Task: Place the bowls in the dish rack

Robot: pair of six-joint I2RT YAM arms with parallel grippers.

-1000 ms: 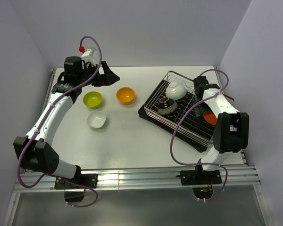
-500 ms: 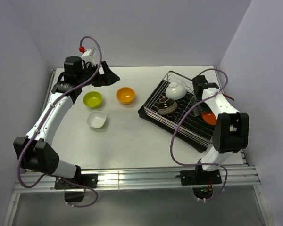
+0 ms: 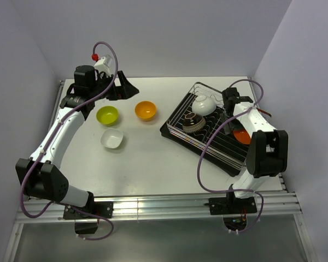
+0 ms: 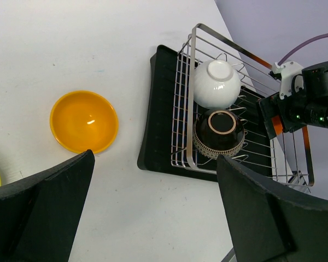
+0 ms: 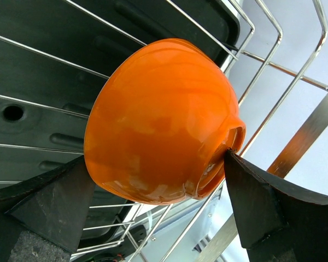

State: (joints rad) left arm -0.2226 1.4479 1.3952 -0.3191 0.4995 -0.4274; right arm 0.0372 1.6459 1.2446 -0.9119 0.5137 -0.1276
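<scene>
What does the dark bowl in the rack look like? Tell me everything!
The dark bowl is small, round and shiny, dark brown, like glazed pottery. It stands tipped on its edge in the rack, leaning on the wires, so the left wrist camera sees its bottom: a pale ring around the foot. A ribbed, speckled band runs round the outside near the rim. The white bowl sits right beside it. No gripper touches it.

Dish rack [image 3: 225, 146] from above, from left wrist, seemingly closest from right.
</scene>
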